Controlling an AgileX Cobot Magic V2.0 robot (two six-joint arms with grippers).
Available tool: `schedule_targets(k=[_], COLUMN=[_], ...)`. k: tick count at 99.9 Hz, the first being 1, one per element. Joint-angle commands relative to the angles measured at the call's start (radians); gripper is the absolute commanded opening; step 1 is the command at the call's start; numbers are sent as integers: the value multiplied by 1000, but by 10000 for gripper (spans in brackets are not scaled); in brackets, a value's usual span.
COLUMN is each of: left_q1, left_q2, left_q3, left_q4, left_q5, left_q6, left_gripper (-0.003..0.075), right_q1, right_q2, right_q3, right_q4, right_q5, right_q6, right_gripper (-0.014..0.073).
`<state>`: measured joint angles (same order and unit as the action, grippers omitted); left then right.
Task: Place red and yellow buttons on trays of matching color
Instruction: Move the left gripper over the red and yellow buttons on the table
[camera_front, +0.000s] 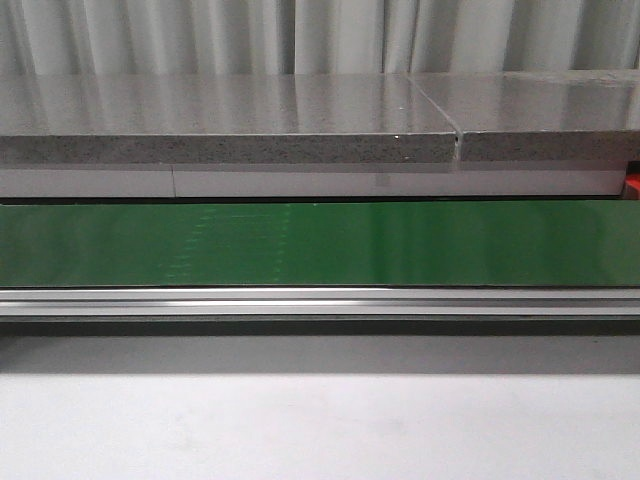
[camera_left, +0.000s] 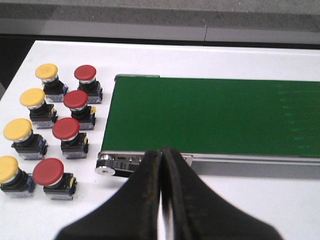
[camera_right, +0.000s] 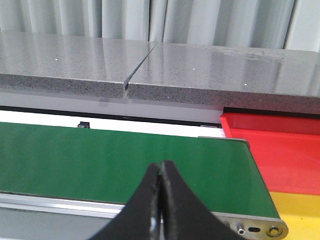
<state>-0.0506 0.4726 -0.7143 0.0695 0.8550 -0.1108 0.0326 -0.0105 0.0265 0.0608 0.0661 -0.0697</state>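
The left gripper (camera_left: 161, 165) is hanging with its jaws pressed together on nothing, its tips sitting over the near rail at the end of the green belt (camera_left: 215, 117); the buttons are lying off to one side of those jaws, on the white table (camera_left: 280, 200) just beyond the belt's end roller, standing upright in two rows; the red buttons (camera_left: 66, 128) are forming the row nearer the belt, the yellow buttons (camera_left: 32, 98) the outer row, each row running away from the camera, roughly across the belt's length; the right gripper (camera_right: 161, 172) is likewise resting with jaws closed and empty over the belt's other end, where the red tray (camera_right: 272, 150) and, beside it, the yellow tray (camera_right: 300, 210) are sitting just past the belt; the front view is showing the belt and a grey counter (camera_front: 230, 115); so the left arm is judged the nearer one for picking, needing to open and swing sideways toward the red row first.
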Motion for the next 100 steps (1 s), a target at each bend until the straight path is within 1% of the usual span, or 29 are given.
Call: schedule_targets(k=[1,3,5,8,10,11,12,15,16,20,22,28,36,45,50,51,52,56,68,84,100], left_q1=[-8,-8,-8,-8,-8,-8,-8,-8,-8,-8,-8,-8,-8,-8,-8,-8,-8,-8,-8,-8,-8], left_q2=[14,14,14,14,14,14,14,14,14,14,14,14,14,14,14,14,14,14,14,39,122], left_q3=[-28,-28,-28,-28,-28,-28,-28,-28,-28,-28,-28,-28,-28,-28,-28,-28,-28,-28,-28,-28,-38], left_q4=[-7,-7,-7,-7,-7,-7,-7,-7,-9,-8,-8,-8,-8,18,76,107,107,182,292,309,309], left_q5=[-20,-12,-4,3,7,10,9,10,10,10,10,12,22,43,67,79,79,111,177,195,200], left_q6=[-6,-6,-6,-6,-6,-6,-6,-6,-6,-6,-6,-6,-25,-134,-229,-274,-274,-366,-492,-558,-564], left_gripper=[128,158,206,299,338,378,398,490,490,594,627,674,668,660,660,660,660,660,660,660,660], right_q1=[2,2,2,2,2,2,2,2,2,2,2,2,2,2,2,2,2,2,2,2,2], right_q2=[-19,-19,-19,-19,-19,-19,-19,-19,-19,-19,-19,-19,-19,-19,-19,-19,-19,-19,-19,-19,-19], right_q3=[-14,-14,-14,-14,-14,-14,-14,-14,-14,-14,-14,-14,-14,-14,-14,-14,-14,-14,-14,-14,-14], right_q4=[-7,-7,-7,-7,-7,-7,-7,-7,-7,-7,-7,-7,-7,-7,-7,-7,-7,-7,-7,-7,-7], right_q5=[-82,-82,-82,-82,-82,-82,-82,-82,-82,-82,-82,-82,-82,-82,-82,-82,-82,-82,-82,-82,-82], right_q6=[-6,-6,-6,-6,-6,-6,-6,-6,-6,-6,-6,-6,-6,-6,-6,-6,-6,-6,-6,-6,-6], right_gripper=[-67,-67,-67,-67,-67,-67,-67,-67,-67,-67,-67,-67,-67,-67,-67,-67,-67,-67,-67,-67,-67])
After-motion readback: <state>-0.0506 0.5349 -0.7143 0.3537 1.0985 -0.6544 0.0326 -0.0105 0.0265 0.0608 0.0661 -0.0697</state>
